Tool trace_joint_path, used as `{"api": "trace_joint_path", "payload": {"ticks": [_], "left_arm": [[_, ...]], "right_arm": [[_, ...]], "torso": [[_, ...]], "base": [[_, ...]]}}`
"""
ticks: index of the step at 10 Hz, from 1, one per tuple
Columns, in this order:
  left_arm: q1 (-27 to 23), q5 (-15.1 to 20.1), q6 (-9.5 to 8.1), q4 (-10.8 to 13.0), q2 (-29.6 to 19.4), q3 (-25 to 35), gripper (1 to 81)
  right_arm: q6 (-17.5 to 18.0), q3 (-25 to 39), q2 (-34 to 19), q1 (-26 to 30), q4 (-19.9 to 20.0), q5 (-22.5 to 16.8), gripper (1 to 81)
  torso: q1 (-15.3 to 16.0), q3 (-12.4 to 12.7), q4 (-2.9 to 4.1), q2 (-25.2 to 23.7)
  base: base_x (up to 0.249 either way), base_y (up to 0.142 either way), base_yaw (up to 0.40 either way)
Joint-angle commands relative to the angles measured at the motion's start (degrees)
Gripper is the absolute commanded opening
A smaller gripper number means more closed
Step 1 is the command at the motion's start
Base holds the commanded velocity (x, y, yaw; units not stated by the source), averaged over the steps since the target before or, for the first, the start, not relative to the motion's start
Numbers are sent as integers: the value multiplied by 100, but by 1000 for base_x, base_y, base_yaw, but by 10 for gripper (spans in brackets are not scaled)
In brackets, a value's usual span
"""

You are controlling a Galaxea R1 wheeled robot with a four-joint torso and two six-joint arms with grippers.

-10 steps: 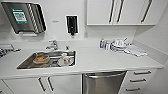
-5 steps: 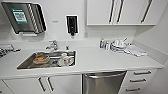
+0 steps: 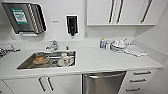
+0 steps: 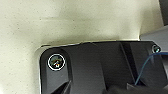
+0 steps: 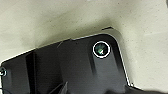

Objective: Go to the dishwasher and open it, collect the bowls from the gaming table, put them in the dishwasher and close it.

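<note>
The robot faces the kitchen counter (image 3: 100,61), with the dishwasher (image 3: 103,82) shut under it at the near edge, right of the sink (image 3: 47,60), so the step in hand looks like the approach before opening. Opening it would call for an arm reaching to the bar handle (image 3: 105,75) along the door's top edge; whether either gripper is spread or pressed together cannot be told. Against the earlier frames the view sits almost unchanged, which suggests the robot has barely moved.

Bright even indoor light, soft blur throughout, wide-angle bending at edges
</note>
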Motion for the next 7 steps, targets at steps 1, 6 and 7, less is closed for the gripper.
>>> {"api": "trace_joint_path", "payload": {"ticks": [1, 6, 7], "left_arm": [[-114, 289, -21, -4, 298, -564, 811], [-18, 271, -21, -13, 966, -1663, 811], [-17, 262, -21, -31, 983, -1698, 811]], "right_arm": [[-230, -117, 141, -47, -8, -39, 811], [-248, -143, 431, -381, -43, 119, 811], [-248, -143, 458, -408, -52, 119, 811]], "torso": [[0, 0, 0, 0], [0, 5, 0, 0], [0, 5, 0, 0]], "base": [[0, 0, 0], [0, 0, 0], [0, 0, 0]]}}
